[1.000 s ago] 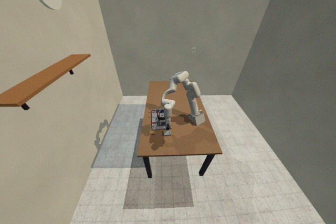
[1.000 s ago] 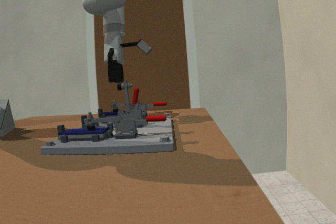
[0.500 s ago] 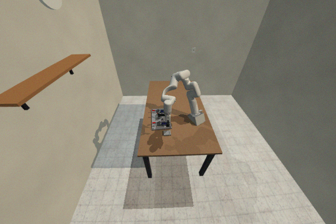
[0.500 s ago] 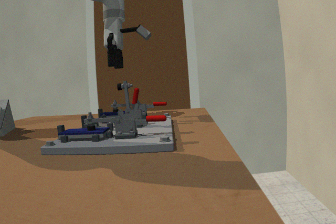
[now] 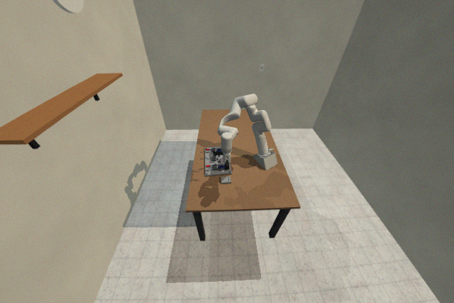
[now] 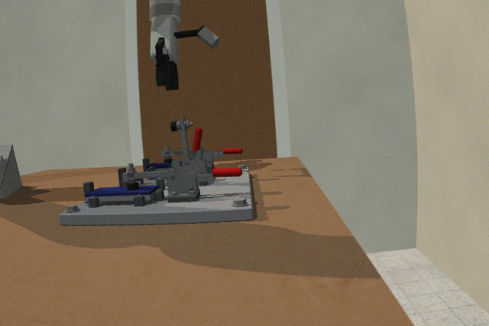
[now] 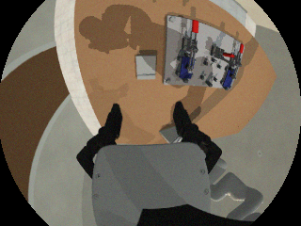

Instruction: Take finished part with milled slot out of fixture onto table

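The grey fixture plate (image 6: 157, 210) lies on the table; it also shows in the wrist view (image 7: 203, 56). Two blue blanks sit in its outer nests, the near one (image 6: 118, 191) and the far one (image 6: 157, 165). Their clamps' red handles (image 6: 227, 172) (image 6: 231, 150) lie level. The middle clamp stands open, its arm (image 6: 183, 134) upright and its red handle (image 6: 196, 139) tilted up. The slotted grey part (image 7: 146, 64) lies flat on the table beside the fixture, also in the top view (image 5: 225, 179). My gripper (image 6: 166, 78) (image 7: 147, 109) hangs open and empty well above the fixture.
The arm's grey base block (image 5: 267, 161) stands on the table to the right of the fixture. The table's edge (image 6: 335, 211) runs close behind the fixture's handle side. A wooden shelf (image 5: 54, 108) hangs on the left wall, far off.
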